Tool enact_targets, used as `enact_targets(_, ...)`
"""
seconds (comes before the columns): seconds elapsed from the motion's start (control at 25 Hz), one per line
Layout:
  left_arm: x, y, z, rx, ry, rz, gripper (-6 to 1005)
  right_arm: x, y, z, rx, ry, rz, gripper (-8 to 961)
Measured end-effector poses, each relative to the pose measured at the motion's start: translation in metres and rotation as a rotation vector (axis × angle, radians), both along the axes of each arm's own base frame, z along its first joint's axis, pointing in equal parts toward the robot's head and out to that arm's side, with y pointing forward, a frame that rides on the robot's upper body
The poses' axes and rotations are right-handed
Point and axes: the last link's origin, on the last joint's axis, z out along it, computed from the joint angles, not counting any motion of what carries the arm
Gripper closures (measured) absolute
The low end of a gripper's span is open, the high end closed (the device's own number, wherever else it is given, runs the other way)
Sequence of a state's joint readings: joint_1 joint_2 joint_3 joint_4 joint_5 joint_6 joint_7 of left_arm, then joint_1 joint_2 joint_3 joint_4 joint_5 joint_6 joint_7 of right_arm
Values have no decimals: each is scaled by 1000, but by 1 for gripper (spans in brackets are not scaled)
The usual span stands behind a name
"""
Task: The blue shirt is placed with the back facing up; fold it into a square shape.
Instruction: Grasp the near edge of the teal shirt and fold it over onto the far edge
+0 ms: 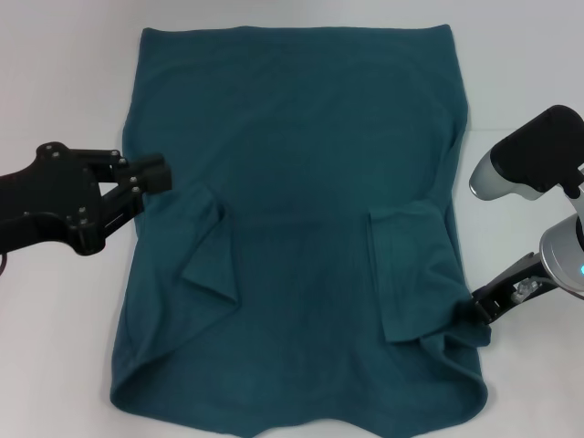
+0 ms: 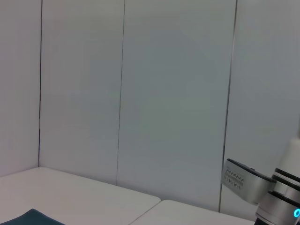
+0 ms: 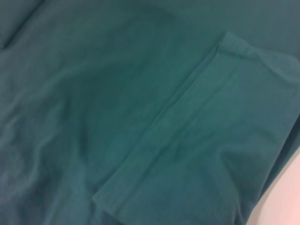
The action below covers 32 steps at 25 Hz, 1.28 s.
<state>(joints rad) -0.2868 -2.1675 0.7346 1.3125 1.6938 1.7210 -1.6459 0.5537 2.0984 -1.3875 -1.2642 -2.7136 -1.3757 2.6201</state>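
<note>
Sleeves are in on your blue shirt [image 1: 301,182] — right gripper [image 1: 481,307] pinches its side edge, left gripper [image 1: 151,176] looks closed on nothing; next, fold that side inward.

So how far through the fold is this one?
Early. Done: both sleeves lie folded in over the blue shirt, which is spread flat on the white table. In hand: the right gripper is low at the shirt's right edge by the folded sleeve; whether it grips cloth is unclear. The left gripper hangs at the left edge. Left: the side and lengthwise folds; the body lies full length.
</note>
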Motion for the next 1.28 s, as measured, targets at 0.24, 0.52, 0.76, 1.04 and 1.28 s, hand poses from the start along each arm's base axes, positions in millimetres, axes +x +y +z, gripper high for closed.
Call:
enact_targets(0.24, -1, 0, 0, -2, -1, 2, 902, -2, 0, -3, -3, 4, 11, 627)
enact_targets(0.52, -2, -1, -1, -5, -3, 7, 904, -13, -4, 3, -3, 29, 34, 738)
enact_targets(0.76, -4, -2, -3, -9, -6, 11, 902, -12, -4, 4, 5, 30, 21, 632)
enact_targets(1.04, -4, -2, -3, -6, -5, 10, 903, -11, -5, 6, 12, 29, 8, 585)
enact_targets(1.28, -4, -1, -4, -9, -9, 9, 902, -8, -4, 3, 7, 24, -2, 474)
